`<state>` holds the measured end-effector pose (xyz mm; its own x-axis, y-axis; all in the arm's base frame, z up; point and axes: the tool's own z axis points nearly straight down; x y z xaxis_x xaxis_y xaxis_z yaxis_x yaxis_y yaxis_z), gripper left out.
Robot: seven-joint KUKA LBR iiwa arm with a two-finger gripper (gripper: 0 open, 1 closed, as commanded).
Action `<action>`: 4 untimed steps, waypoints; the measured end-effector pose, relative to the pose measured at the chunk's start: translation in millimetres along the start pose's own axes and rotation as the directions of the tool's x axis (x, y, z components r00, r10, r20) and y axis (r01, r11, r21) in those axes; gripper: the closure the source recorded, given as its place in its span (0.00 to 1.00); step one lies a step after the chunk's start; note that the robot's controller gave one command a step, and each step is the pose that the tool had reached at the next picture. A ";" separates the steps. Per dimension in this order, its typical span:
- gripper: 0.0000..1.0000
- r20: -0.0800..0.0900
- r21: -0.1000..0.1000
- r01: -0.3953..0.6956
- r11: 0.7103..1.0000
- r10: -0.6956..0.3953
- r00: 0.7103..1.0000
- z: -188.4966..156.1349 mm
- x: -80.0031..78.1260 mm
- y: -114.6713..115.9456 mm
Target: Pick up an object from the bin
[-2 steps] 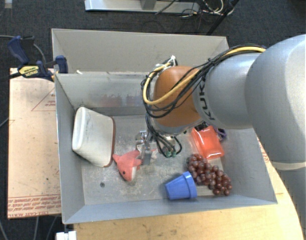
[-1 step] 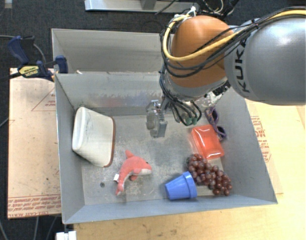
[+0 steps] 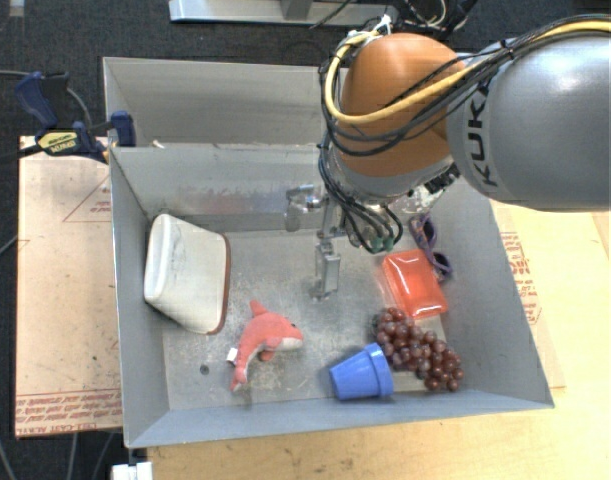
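Zero picks done yet: gripper (image 3: 325, 268) is hanging empty-looking over bare floor mid grey metal bin (image 3: 275, 193), open or closed I can't tell, pink plush dolphin (image 3: 265, 340) lying nearest, front-left; grasp and lift pending.

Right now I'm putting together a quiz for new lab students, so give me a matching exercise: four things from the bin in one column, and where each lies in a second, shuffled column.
Things:
1. white dish
2. pink toy dolphin
3. blue cup
4. bunch of dark red grapes

Places:
A. front right, just in front of the orange packet
B. far left
C. at the front, tipped on its side, touching the grapes
D. front centre, between the dish and the cup

Pairs: 1-B, 2-D, 3-C, 4-A
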<state>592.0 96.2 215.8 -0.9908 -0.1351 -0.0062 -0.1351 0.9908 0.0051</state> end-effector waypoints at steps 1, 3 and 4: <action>0.00 0.000 0.000 0.000 1.000 0.000 1.000 0.0 0.0 0.0; 0.00 0.001 0.005 0.055 0.998 -0.055 0.998 67.1 57.1 -37.5; 0.00 0.005 -0.002 0.100 0.995 -0.100 0.995 111.3 51.5 3.8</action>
<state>541.1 93.7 104.3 -0.9723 -0.2334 -0.0122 -0.2335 0.9723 0.0065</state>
